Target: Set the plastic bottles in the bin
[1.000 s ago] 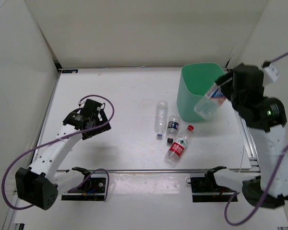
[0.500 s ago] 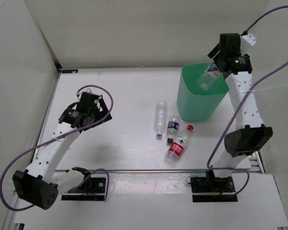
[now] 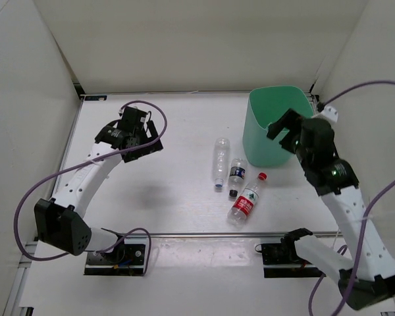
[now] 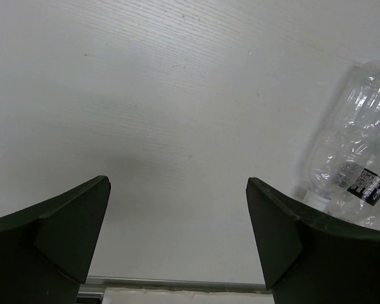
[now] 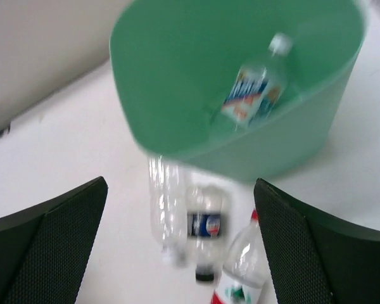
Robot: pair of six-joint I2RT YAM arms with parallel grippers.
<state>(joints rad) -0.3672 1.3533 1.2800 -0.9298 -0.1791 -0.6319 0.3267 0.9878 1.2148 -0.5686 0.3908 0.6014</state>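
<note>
Arm links: white shells on the left arm (image 3: 85,184) and the right arm (image 3: 351,210), both mounted at the near edge of the desk (image 3: 178,204).
Joints: black housings at shoulder, elbow and wrist.
Cables: one purple cable (image 3: 23,217) loops off each arm.
End effectors: matt black, wedge-shaped fingers on the left end effector (image 4: 177,183); the right end effector (image 5: 180,183) shows mesh-textured faces.
Bases: black mounts (image 3: 115,251) along the desk's near edge.

White woodgrain tabletop (image 3: 178,197), plain white enclosure walls (image 3: 184,46) on three sides, aluminium rail (image 3: 204,234) along its near edge
</note>
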